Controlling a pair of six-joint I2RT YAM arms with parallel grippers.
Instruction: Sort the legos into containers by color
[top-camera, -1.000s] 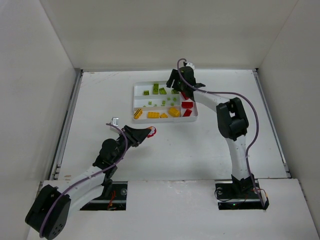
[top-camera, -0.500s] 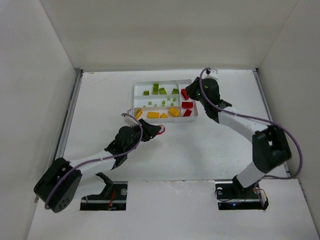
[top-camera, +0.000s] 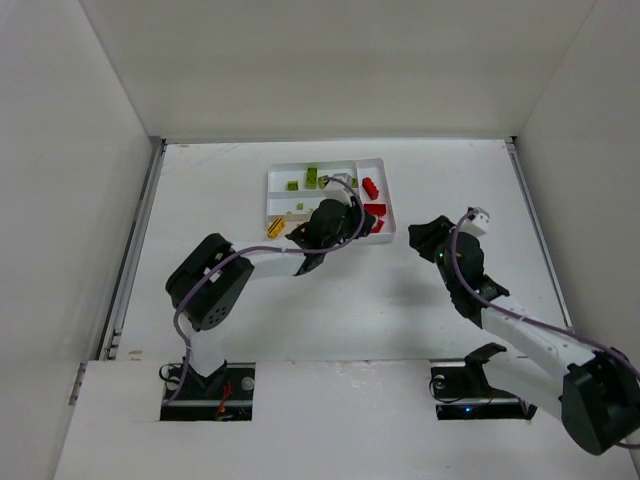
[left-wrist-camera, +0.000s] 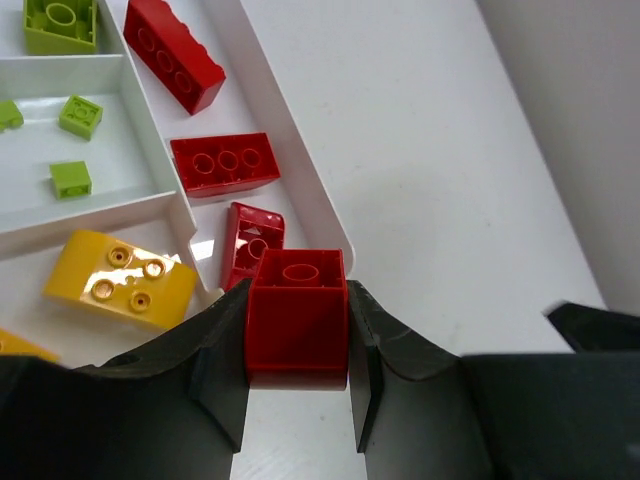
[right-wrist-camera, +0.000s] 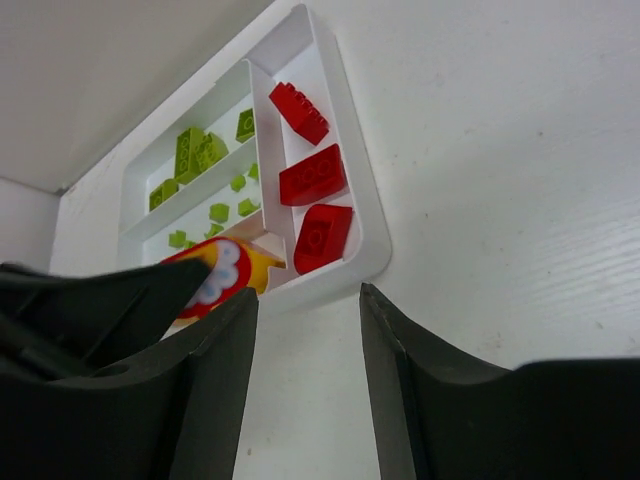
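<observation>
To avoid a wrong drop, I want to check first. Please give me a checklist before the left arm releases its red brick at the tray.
1. Grip: red square plastic brick clamped in left tool: ok.
2. Brick fully over the red slot of the white plastic tray: cannot tell; it overlaps the near corner rim.
3. Slot holds only red bricks: ok, three.
4. Bare floor left in the slot: ok.
5. Clearance: right tool away from tray, open, empty: ok.

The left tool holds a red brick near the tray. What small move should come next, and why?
Probably ease the left tool forward until the red brick is over the red slot; it hangs at the slot's rim, and three red bricks lie inside.
</observation>
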